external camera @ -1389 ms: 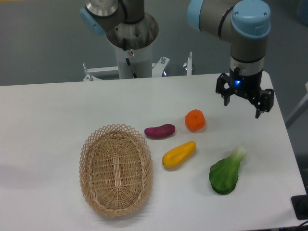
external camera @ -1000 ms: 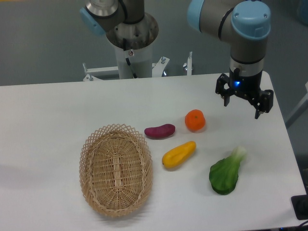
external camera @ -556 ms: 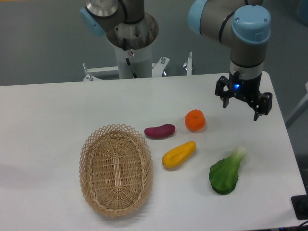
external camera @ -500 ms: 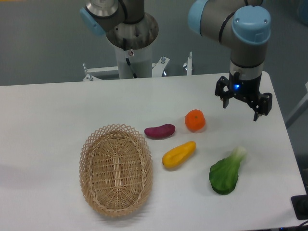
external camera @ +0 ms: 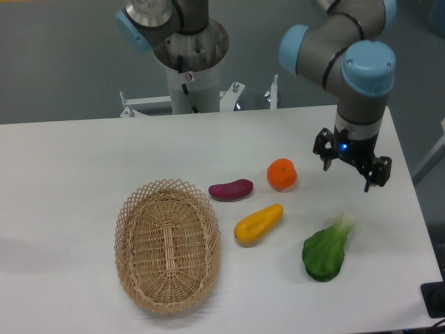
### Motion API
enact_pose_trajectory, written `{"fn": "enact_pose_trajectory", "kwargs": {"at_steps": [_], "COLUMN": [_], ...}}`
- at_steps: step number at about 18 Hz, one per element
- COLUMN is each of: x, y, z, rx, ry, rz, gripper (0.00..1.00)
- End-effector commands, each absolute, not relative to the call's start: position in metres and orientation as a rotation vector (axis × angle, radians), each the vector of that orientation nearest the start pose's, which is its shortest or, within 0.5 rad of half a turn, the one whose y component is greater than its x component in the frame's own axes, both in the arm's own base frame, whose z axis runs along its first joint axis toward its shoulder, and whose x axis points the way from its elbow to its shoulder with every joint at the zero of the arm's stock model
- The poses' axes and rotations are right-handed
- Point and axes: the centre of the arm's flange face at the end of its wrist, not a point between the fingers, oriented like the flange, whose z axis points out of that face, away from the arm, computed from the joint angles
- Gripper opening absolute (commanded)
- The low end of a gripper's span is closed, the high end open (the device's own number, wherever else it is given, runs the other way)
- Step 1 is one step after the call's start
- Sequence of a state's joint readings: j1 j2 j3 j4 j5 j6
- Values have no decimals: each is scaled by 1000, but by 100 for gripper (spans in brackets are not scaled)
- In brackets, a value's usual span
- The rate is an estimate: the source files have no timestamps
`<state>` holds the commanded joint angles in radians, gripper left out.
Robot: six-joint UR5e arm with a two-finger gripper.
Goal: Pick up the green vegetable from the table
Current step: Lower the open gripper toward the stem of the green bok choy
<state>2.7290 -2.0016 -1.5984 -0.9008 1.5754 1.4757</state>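
Camera view from the front is showing the UR5e arm point(external camera: 338, 49) reaching over the right part of the white desk point(external camera: 69, 174), its tool point(external camera: 348, 177) hanging above the surface with the two fingers point(external camera: 325, 161) spread apart and gripping nothing. A small blue light is glowing on the tool body between them.

The green vegetable point(external camera: 327, 248), a bok choy toy with a broad dark green leaf and a pale stem, is lying flat on the desk near the front right, below the tool in the picture and apart from it. Its pale stem end is pointing up and to the right, toward the tool, while the leaf is spreading toward the front edge.

To its left, the yellow vegetable point(external camera: 258, 223) is resting at a slant, and just behind that the purple vegetable point(external camera: 231, 189) is lying on its side. An orange fruit point(external camera: 281, 174) is sitting beside the purple one, on its right, between it and the tool. None of these four are touching each other.

A wicker basket point(external camera: 167, 245) is standing on the desk farther left, well apart from the green vegetable, with nothing showing inside it. The robot's base column point(external camera: 189, 66) is rising behind the far edge.
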Motion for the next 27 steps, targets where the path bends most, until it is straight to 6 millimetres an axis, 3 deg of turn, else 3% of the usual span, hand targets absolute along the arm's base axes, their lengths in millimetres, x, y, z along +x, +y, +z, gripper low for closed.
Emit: {"fn": "enact_pose_trajectory", "kwargs": {"at_steps": [8, 18, 24, 27], "x": [-565, -563, -562, -558], "y": [394, 395, 398, 401], "z": [234, 207, 206, 196], "rx": [-3030, -3033, -3028, -3015], "ry": [556, 644, 636, 642], "rz": [313, 258, 275, 326], "gripper": [100, 100, 100, 93]}}
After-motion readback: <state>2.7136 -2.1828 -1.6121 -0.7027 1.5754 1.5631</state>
